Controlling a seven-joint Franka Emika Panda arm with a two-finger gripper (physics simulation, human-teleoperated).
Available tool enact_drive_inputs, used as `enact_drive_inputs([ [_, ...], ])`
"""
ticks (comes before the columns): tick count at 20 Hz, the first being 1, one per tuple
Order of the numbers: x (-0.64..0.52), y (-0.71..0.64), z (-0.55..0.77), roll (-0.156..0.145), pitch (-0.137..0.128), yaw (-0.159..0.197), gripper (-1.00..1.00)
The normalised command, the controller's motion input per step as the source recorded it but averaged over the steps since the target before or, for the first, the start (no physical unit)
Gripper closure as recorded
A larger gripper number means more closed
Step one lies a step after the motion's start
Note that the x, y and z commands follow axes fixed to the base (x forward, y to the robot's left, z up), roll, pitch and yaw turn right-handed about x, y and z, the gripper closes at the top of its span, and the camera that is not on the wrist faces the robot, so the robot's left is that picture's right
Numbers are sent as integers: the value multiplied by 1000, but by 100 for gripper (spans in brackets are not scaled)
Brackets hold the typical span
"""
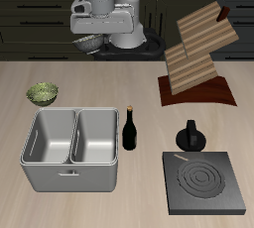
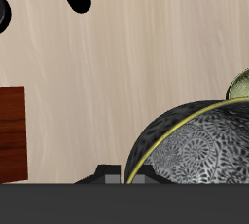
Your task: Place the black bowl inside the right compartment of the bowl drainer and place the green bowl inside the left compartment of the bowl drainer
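High over the back of the table, my gripper (image 1: 92,40) is shut on the rim of the black bowl (image 1: 89,43), which hangs lifted in the air. In the wrist view the black bowl (image 2: 199,152) fills much of the frame, dark grey with a speckled pattern and a yellowish rim line. The green bowl (image 1: 42,93) rests on the table behind the bowl drainer (image 1: 46,177), and its edge, the green bowl (image 2: 240,86), shows past the black one. Both of the drainer's basins are empty.
A dark wine bottle (image 1: 130,128) stands right beside the drainer. A black moka pot (image 1: 190,136) stands behind a dark stove plate (image 1: 206,182) near the table's front edge. A tall wooden rack (image 1: 198,58) on a brown base (image 2: 12,135) stands farther back.
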Motion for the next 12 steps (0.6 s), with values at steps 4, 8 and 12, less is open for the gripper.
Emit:
enact_drive_inputs([
  [4,69,-26,121,-2,-16,6,100],
  [8,170,-120,110,-19,5,-14,100],
  [12,186,-125,264,-20,-15,-19,100],
])
